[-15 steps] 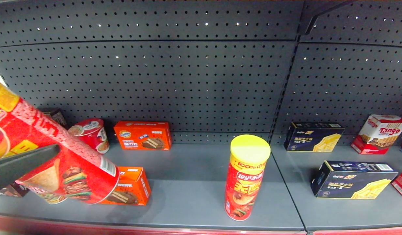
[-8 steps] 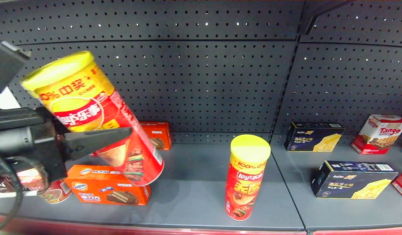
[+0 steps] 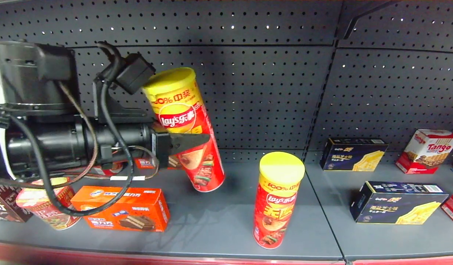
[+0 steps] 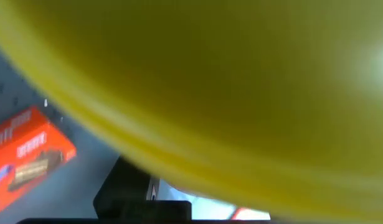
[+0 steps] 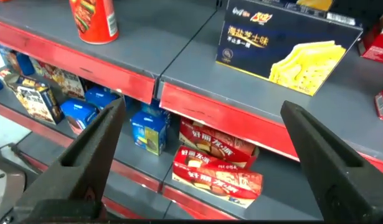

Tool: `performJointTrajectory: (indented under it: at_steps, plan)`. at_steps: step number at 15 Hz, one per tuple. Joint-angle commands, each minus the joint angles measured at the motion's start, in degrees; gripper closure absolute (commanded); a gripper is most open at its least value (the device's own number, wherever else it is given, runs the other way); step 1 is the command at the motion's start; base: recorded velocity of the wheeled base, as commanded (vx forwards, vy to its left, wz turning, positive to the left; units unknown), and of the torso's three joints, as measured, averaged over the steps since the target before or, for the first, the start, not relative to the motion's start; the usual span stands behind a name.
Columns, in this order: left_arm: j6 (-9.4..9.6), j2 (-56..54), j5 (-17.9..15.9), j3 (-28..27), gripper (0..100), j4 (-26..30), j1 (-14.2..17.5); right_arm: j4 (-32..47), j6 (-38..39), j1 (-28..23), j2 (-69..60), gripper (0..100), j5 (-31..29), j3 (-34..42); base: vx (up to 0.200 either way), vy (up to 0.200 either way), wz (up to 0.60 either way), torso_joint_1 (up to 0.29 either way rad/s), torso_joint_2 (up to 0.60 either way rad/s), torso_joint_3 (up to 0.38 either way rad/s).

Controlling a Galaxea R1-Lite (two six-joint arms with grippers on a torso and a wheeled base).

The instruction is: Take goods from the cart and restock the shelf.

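left gripper (image 3: 196, 142) pinching tilted chip can (image 3: 176, 106) at mid-body, above shelf (image 3: 219, 221), right gripper (image 5: 202, 112) spread

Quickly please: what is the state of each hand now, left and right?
Left hand: closed, holding the tilted chips can.
Right hand: open, holding nothing.

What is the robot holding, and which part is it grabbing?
Its left hand holds a tilted chip can, pinched around the middle of its body. Its right hand is open and holds nothing.
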Motion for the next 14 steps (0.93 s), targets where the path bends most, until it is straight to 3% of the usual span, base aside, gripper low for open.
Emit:
performJointTrajectory:
  at_steps: [1,5,14]
  plan:
    - [0.02,7.6,1.0,-5.8,100,0.3,-0.4,0.2,0.1,0.0,0.2,0,0.0,-1.1,0.000,0.000,0.00,0.000,0.00,0.000]
    - [0.54,15.3,3.7,-11.1,100,0.7,-0.8,0.6,0.1,0.1,0.2,0,0.1,-1.4,0.000,0.000,0.00,0.000,0.00,0.000]
    - [3.00,22.4,3.9,-14.2,100,0.5,-3.1,0.4,0.2,0.1,0.2,0,0.1,-1.0,0.000,0.000,0.00,0.000,0.00,0.000]
